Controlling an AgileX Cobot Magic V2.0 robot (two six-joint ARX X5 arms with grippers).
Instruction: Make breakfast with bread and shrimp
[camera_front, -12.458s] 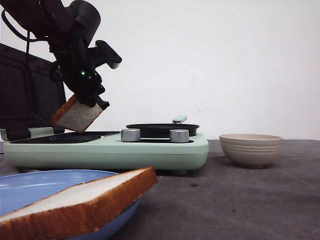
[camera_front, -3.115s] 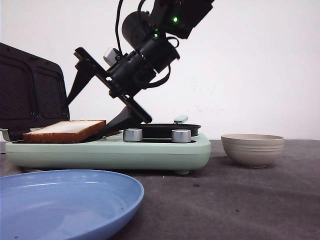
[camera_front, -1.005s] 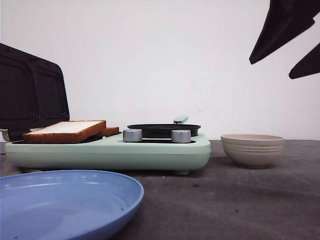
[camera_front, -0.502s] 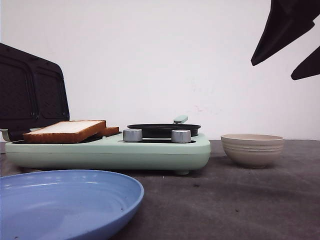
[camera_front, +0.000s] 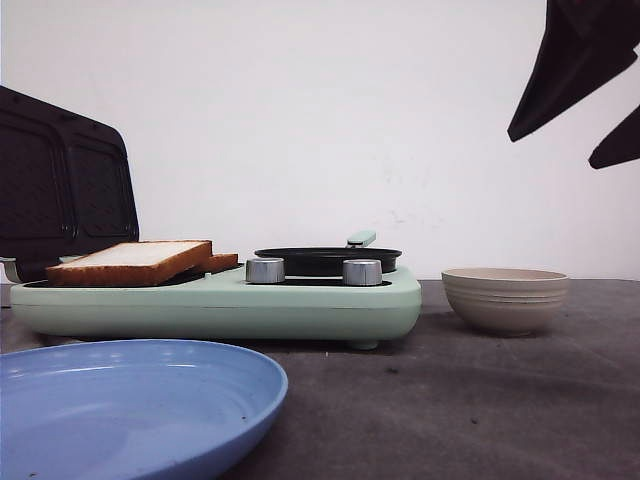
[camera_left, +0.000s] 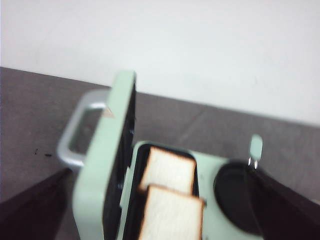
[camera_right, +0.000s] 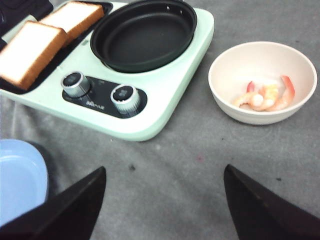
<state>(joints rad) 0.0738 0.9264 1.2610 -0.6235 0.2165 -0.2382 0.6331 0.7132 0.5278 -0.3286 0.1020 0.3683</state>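
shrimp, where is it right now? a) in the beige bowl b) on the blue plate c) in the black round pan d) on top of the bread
a: the right wrist view shows the shrimp lying inside the beige bowl on the table beside the cooker, while the black round pan is empty and both bread slices sit bare on the griddle.

Two square slices of white bread with golden-brown crust (camera_front: 135, 261) lay flat on the dark grill plate of a mint-green breakfast maker (camera_front: 220, 305), its black lid (camera_front: 62, 195) raised. A black round pan (camera_front: 326, 260) sat behind two silver knobs (camera_front: 264, 270). A ribbed beige bowl (camera_front: 505, 299) stood apart on the grey worktop (camera_front: 470, 400); a blue plate (camera_front: 130, 405) lay nearest. The right gripper (camera_front: 595, 95) hung spread, high above the bowl.
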